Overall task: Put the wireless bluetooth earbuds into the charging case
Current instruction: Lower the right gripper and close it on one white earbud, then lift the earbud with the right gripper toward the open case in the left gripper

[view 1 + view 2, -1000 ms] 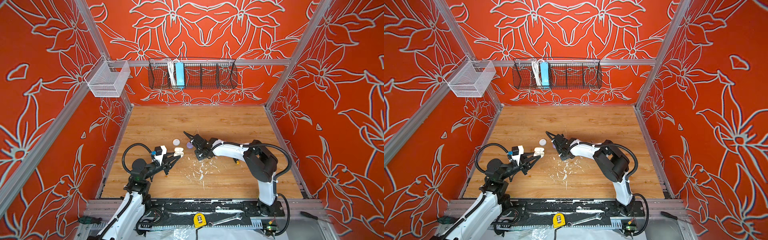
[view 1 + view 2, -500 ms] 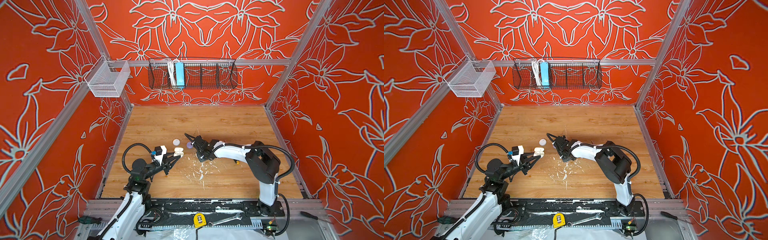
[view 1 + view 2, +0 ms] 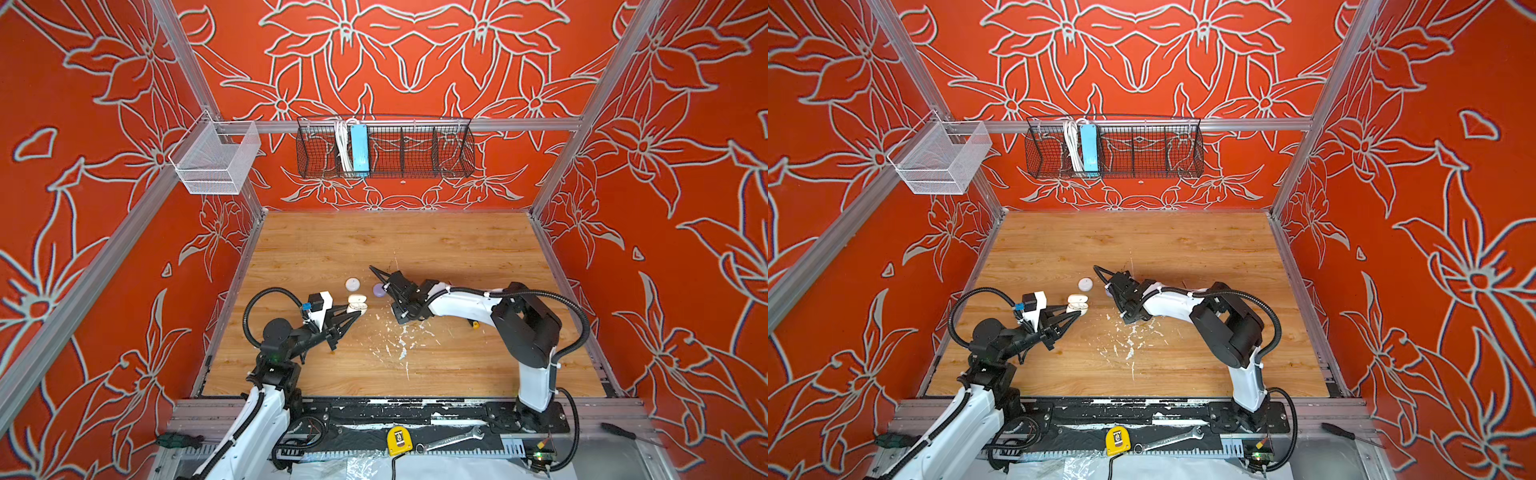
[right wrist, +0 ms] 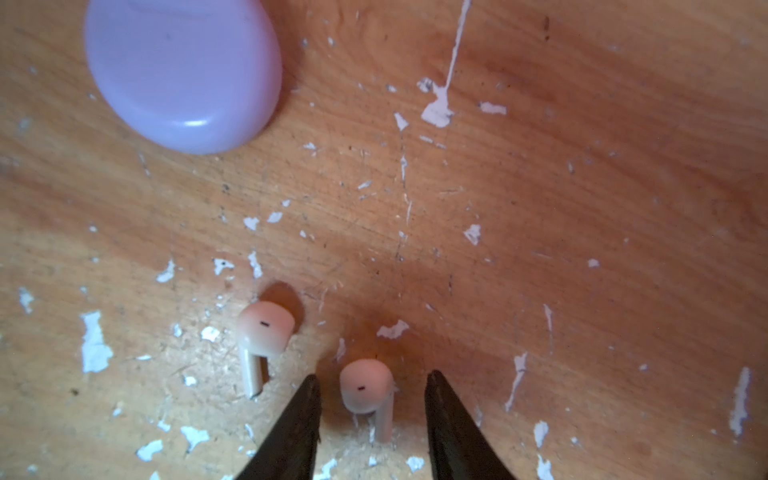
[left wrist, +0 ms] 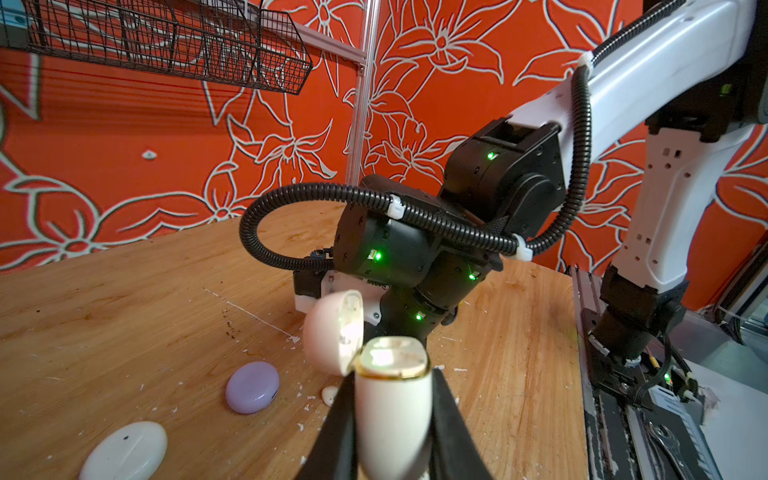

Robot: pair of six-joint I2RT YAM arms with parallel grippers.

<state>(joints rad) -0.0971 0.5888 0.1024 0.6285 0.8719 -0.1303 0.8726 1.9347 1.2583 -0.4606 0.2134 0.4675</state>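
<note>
We read no words, brands or numbers. The yellow tape measure [image 3: 399, 442], lower middle of a top view, bears an emblem too small to read. A cream earbud [image 4: 266, 330] and a second cream earbud [image 4: 365, 386] each show one black dash.

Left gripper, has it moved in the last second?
No. In a top view the left gripper still holds the open case just nearer than the round white case, same gap.

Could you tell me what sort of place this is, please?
Most likely a robot test booth: a left arm and right arm mounted on a front rail over a wooden tabletop, aluminium-framed walls with an orange flower print, and a wrench and tape measure lying along the front edge.
</note>
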